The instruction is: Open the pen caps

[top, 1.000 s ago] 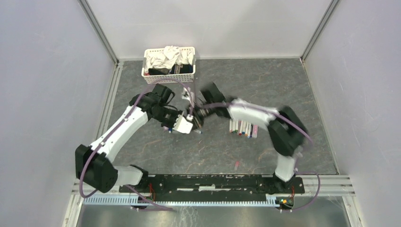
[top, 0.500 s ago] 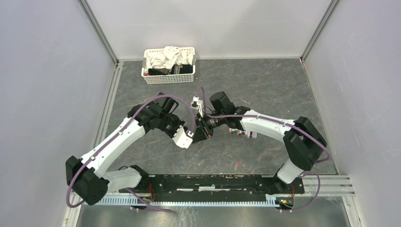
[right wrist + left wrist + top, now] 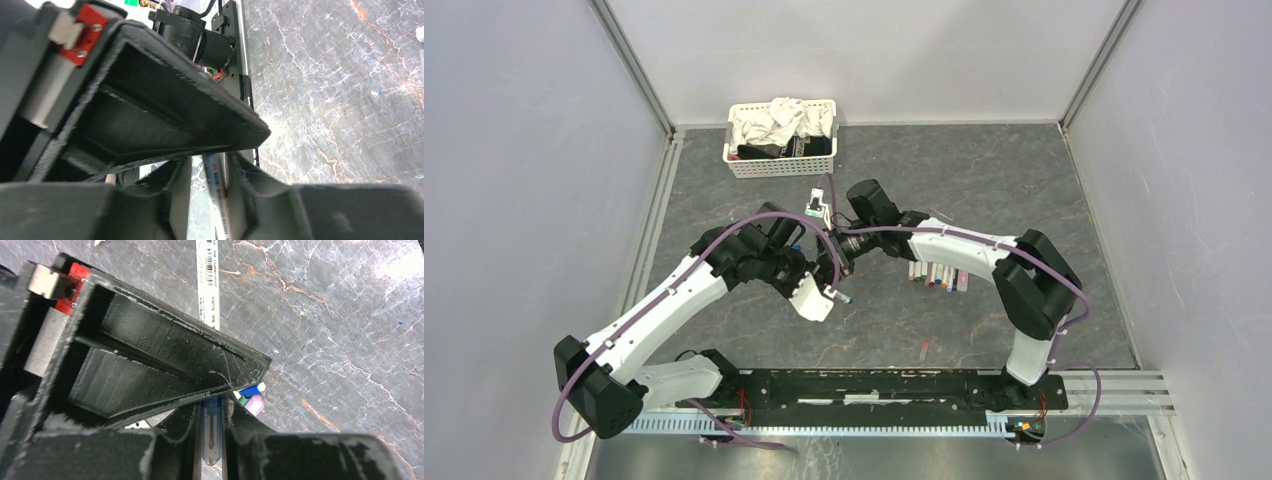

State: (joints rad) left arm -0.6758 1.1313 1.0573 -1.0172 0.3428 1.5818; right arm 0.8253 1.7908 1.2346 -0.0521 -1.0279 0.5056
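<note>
**A:** Left wrist view — how are the fingers [image 3: 165,350] of the left gripper [image 3: 219,401] standing?

**B:** They are pinching down to a narrow gap and gripping the blue cap [image 3: 212,437] of a pen. Its white barrel [image 3: 208,285] is running up past the top edge of the frame, over the marbled table [image 3: 340,315].

**A:** And the right gripper [image 3: 217,162]?

**B:** Its fingers [image 3: 165,95] are closing less narrowly on a printed white barrel [image 3: 218,187] at lower centre. Whether that is the same pen, I cannot tell.

**A:** Where is this happening, seen from above?

**B:** The two grippers are meeting tip to tip at centre frame. They are left of the row of pens [image 3: 939,272] and below the white basket [image 3: 781,160].

**A:** What is differing from half a second ago?

**B:** Then the right forearm was lying across the row and hiding most of it. Now it is arching higher in the frame — more of the row is showing. The meeting point is also sitting slightly lower in the frame.
</note>
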